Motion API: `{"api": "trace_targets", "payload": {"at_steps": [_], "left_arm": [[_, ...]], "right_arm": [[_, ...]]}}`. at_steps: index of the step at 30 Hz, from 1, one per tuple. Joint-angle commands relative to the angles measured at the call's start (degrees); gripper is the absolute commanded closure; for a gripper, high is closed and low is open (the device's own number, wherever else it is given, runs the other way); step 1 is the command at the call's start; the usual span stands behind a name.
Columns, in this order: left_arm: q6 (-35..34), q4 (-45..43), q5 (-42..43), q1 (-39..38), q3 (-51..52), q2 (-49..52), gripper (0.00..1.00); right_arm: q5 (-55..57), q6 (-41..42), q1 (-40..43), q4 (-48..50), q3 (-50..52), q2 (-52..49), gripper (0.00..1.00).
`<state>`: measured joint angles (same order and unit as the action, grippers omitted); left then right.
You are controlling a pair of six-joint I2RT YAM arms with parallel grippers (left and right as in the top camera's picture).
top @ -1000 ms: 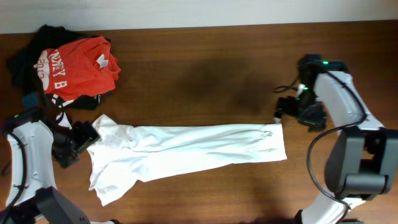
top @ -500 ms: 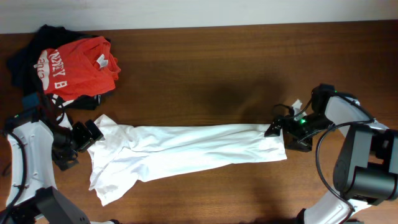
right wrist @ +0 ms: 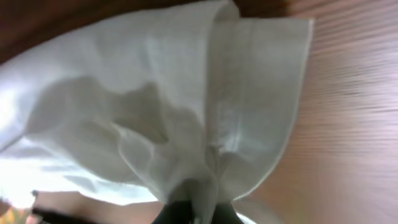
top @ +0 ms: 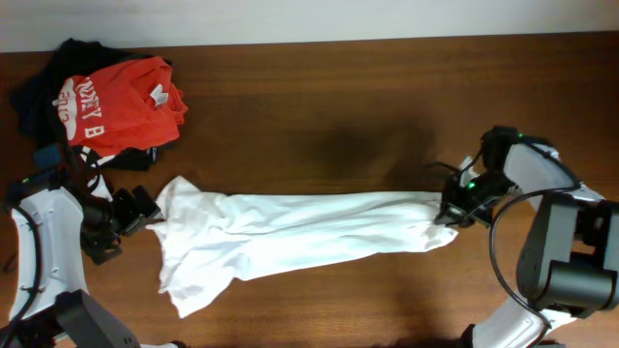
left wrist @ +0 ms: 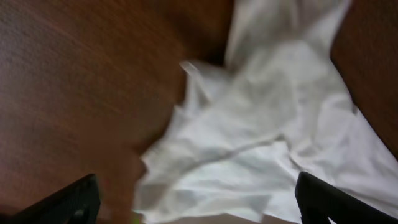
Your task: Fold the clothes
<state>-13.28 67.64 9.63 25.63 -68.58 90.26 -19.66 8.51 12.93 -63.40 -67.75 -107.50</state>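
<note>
At 3 o'clock end of long plain white thin-fabric garment (top: pixel 300 232), my right gripper (top: pixel 453 206) clamped shut on leg hems; moment earlier its jaws stood wide over flat cloth. Hems bunched, and whole garment slid slightly toward 3 o'clock across brown wooden table (top: pixel 319 116). My left gripper (top: pixel 135 211) gaped wide, empty, just beside waist end at 9 o'clock. Judged: grasp secured, fold toward waist could begin.

The white garment (top: pixel 300 227) lies stretched flat across the lower middle of the overhead frame, long, thin, plain and wrinkled. Its wider left end fans out toward the lower left, and its right end is gathered into a tight bunch at mid-right.
</note>
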Motion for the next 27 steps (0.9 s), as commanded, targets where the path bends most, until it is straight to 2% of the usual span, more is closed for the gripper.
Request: {"api": "trace_targets", "payload": {"at_steps": [1,5,10,13,21,27], "left_arm": [[0.1,-0.1,0.5,-0.1,-0.9,-0.6,0.01],[0.1,-0.1,0.5,-0.1,-0.9,-0.6,0.01],[0.1,0.0,0.5,-0.1,-0.8,-0.6,0.01],[0.1,0.0,0.5,-0.1,-0.8,-0.6,0.01],[0.1,0.2,0.5,-0.1,-0.8,-0.6,0.01],[0.1,0.2,0.5,-0.1,-0.8,-0.6,0.01]], "right_arm": [[6.9,3.5,0.6,-3.8,-4.5,5.7,0.96],[6.8,4.0,-2.2,-6.3,-4.6,12.5,0.96],[6.5,4.1,-11.9,-7.9,-4.6,18.3,0.96],[6.2,8.7,-19.8,-7.1,-4.4,18.0,0.96],[6.3,20.9,-39.7,2.7,-3.8,15.6,0.96],[6.4,27.2,-47.7,9.1,-3.8,11.4,0.96]]}}
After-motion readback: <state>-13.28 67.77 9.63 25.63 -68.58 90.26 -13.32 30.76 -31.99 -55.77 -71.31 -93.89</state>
